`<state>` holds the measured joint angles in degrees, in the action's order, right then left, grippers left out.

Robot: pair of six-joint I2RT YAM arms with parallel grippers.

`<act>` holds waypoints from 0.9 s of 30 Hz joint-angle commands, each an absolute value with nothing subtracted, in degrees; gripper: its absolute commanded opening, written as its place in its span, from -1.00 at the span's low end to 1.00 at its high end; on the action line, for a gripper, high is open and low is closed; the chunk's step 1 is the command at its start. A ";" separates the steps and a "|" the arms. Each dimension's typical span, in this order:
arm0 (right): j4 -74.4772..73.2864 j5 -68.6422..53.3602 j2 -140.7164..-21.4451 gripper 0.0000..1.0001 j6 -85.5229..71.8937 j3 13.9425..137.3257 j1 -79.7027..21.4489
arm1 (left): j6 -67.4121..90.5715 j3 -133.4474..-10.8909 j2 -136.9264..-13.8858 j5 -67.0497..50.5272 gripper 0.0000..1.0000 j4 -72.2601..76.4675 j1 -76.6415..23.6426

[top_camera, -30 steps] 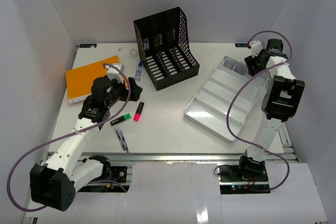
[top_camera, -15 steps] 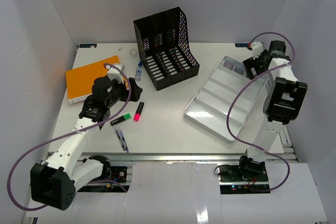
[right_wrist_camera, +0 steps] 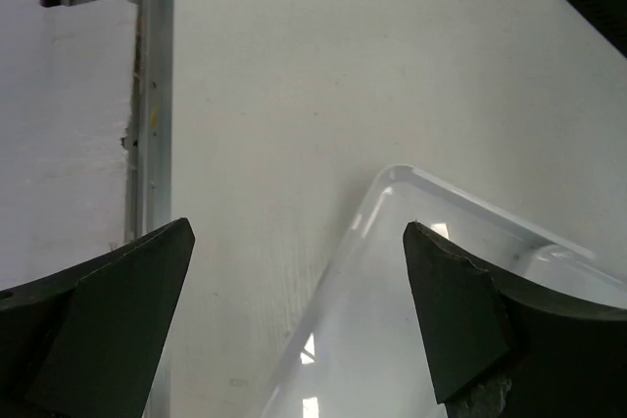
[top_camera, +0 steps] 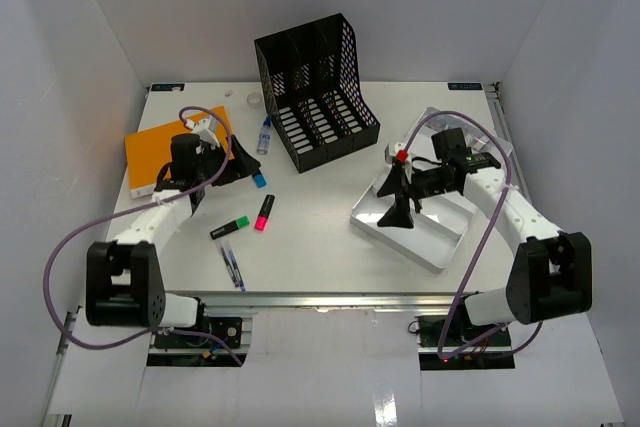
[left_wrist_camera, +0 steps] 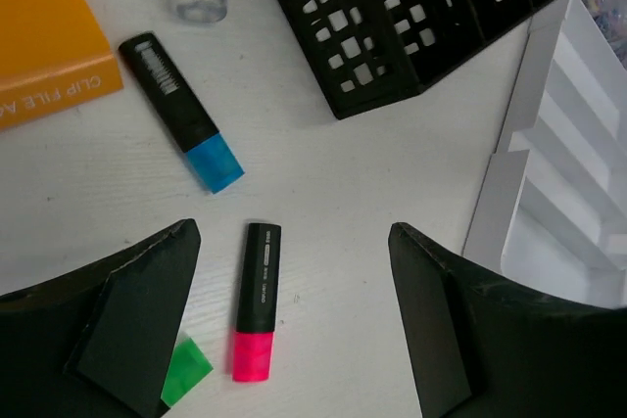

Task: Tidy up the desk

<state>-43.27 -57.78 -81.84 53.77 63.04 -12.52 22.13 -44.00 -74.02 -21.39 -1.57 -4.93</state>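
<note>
White walls enclose the work cell, and the counter (top_camera: 320, 247) fills its floor, with an aluminium rail along the near edge and every loose item resting on it. The left gripper (left_wrist_camera: 292, 234) hangs with its fingers apart above a pink highlighter (left_wrist_camera: 257, 301), which lies lengthwise in the gap, slightly toward the left finger. The step is judged to be a pickup of this marker. A sound grasp calls for a small shift to centre the barrel, then a straight descent and a closure across its narrow width. A green highlighter (left_wrist_camera: 186, 371) lies just beside the left finger and risks being struck. A blue highlighter (left_wrist_camera: 181, 110), an orange file (top_camera: 165, 147) and a black rack (top_camera: 315, 87) lie near. The right gripper (right_wrist_camera: 297, 227), fingers apart and empty, hovers over the silver tray (right_wrist_camera: 392, 178) at its near corner.
</note>
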 commanded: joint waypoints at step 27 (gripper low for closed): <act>-33.49 -65.93 -65.38 0.89 46.59 53.63 -5.15 | 42.82 -130.86 -145.32 -0.91 0.09 -19.34 -2.72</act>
